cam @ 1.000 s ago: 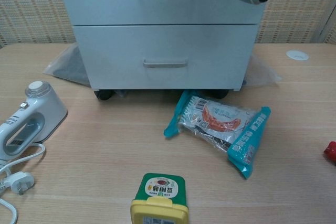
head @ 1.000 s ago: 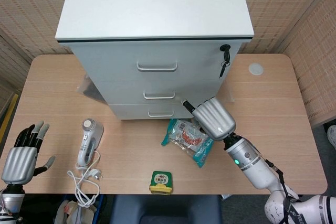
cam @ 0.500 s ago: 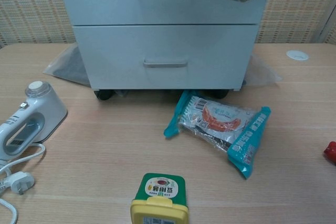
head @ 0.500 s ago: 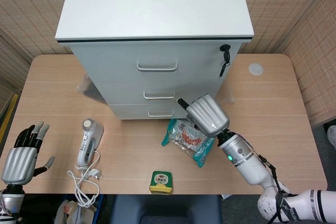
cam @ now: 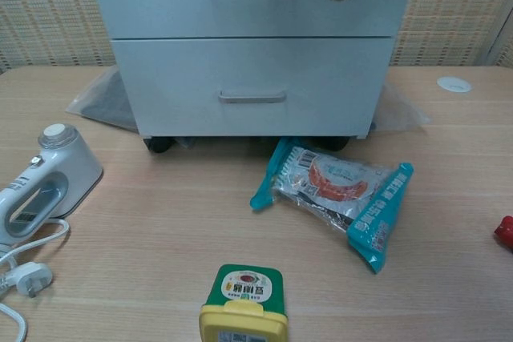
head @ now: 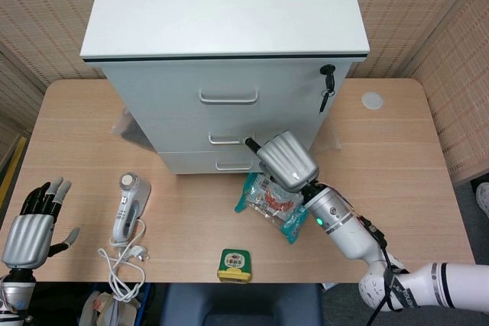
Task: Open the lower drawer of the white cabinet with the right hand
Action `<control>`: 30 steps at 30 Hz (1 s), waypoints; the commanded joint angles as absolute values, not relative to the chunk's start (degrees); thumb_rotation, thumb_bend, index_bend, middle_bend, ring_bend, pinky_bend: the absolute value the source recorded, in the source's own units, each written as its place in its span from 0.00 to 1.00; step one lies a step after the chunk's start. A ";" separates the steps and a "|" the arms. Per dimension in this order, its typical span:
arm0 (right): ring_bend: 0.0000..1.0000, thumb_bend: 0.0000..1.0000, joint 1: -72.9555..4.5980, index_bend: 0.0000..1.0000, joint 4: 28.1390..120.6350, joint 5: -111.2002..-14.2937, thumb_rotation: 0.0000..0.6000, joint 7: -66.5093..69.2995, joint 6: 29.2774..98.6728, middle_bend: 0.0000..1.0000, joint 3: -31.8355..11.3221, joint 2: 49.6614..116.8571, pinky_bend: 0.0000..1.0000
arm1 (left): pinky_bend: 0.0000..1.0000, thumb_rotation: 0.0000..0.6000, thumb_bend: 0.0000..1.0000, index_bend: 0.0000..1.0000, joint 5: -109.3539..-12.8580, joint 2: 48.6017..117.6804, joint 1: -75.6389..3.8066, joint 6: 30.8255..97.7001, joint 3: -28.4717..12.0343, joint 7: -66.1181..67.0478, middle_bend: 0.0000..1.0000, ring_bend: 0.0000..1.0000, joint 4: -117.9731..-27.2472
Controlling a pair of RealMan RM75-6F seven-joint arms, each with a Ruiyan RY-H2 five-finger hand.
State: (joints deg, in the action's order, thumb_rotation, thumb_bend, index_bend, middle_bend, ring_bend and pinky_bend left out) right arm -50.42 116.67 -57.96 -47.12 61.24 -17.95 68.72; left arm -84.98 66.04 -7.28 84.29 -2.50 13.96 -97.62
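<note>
My right hand (head: 285,160) sits in front of white cabinet (head: 229,66), above lower drawer (cam: 252,86); can't tell its finger state. Left hand (head: 30,227) fingers spread, empty.

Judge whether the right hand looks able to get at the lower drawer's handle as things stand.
Probably yes. The right hand hovers before the cabinet, above the lower drawer's handle. Nothing blocks that handle; the snack packet lies flat on the table below.
</note>
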 commanded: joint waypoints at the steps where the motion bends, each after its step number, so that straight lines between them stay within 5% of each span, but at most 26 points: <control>1: 0.96 0.38 -51.28 0.24 116.02 -57.14 1.00 -47.44 61.32 0.92 -17.62 69.30 0.85 | 0.09 1.00 0.25 0.00 -84.93 66.08 -7.24 84.28 -2.50 13.87 0.00 0.00 -97.50; 30: 0.96 0.38 -51.41 0.24 121.74 -60.92 1.00 -50.40 65.92 0.92 -10.72 67.25 0.85 | 0.09 1.00 0.25 0.00 -84.65 66.61 -7.38 84.04 -2.71 14.33 0.00 0.00 -97.04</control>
